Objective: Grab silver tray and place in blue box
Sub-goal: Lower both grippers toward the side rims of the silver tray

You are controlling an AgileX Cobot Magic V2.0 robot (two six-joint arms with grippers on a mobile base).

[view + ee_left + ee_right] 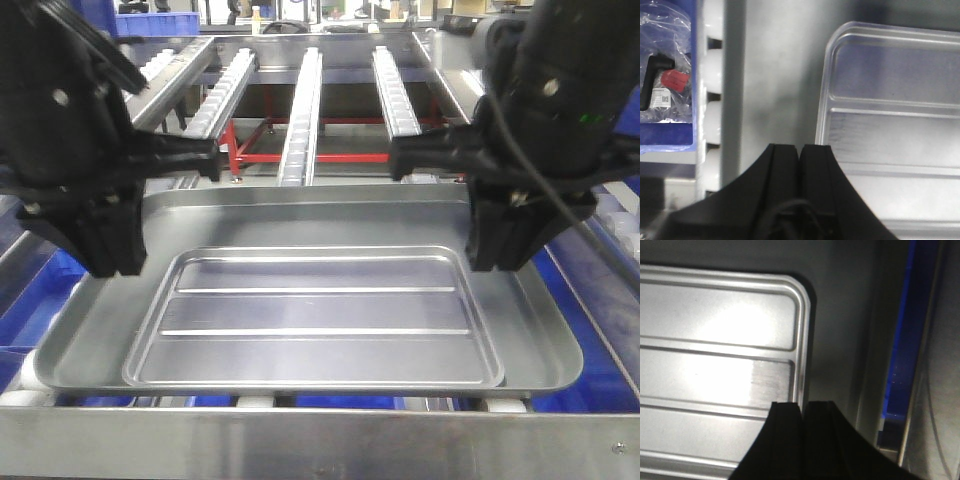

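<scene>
Wrist views show us both finger pairs pressed together: the left gripper [800, 147] over the left border of the tray [320, 310], the right gripper [802, 405] over its right border. We see the tray lying flat, with the blue box [600, 340] showing beneath its edges.

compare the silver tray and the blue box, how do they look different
The silver tray is shiny bare metal; the blue box is plain blue. The tray lies in full view, ridged panel showing; the box shows only as strips beyond the tray's left and right edges. The tray is plainly shallow; the box's depth is hidden.
</scene>
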